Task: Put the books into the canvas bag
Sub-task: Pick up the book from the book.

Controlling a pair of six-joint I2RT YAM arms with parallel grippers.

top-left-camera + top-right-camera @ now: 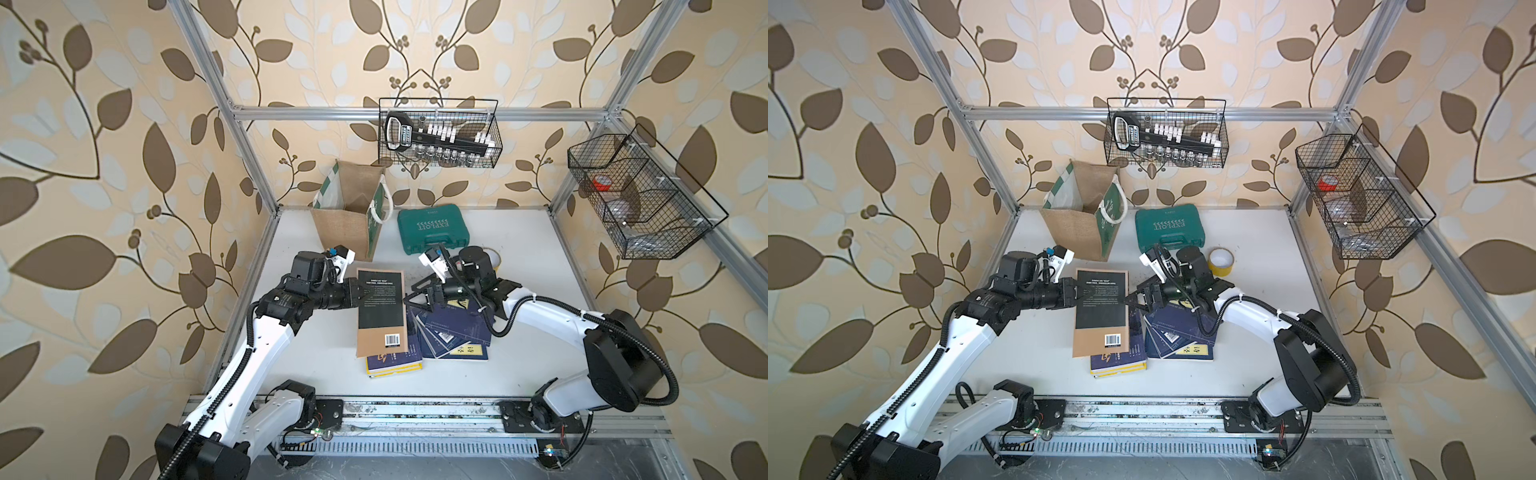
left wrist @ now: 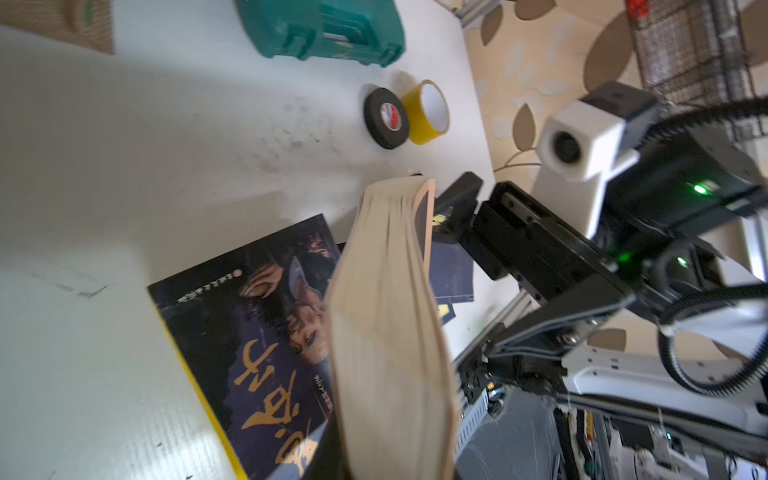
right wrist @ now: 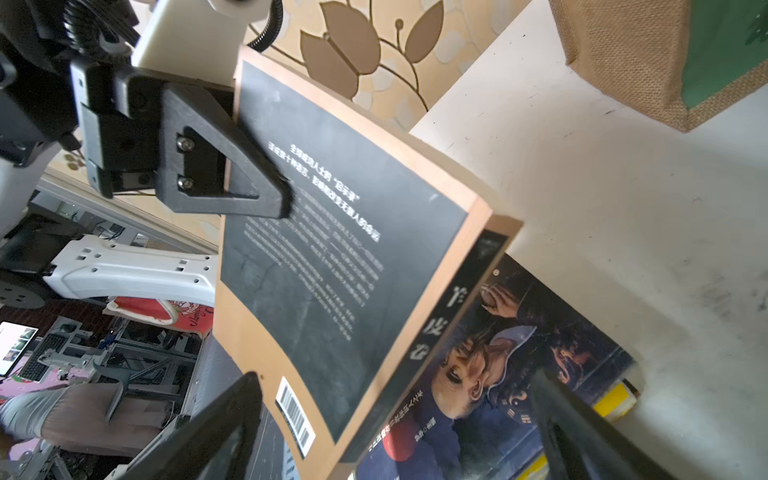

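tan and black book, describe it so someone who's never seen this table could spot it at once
On the white table, in front of the canvas bag, lies a spread of mostly navy books. The tan-and-black book is held over that pile's left part, its edge clamped by the left pincer. It alone has a black text panel framed in tan, with a barcode near one end.

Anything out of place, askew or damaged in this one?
The tan-and-black book, pinched at one long edge by the left gripper, hangs tilted above the rest and bows visibly. Beneath it the navy books lie fanned askew rather than stacked. No damage visible.
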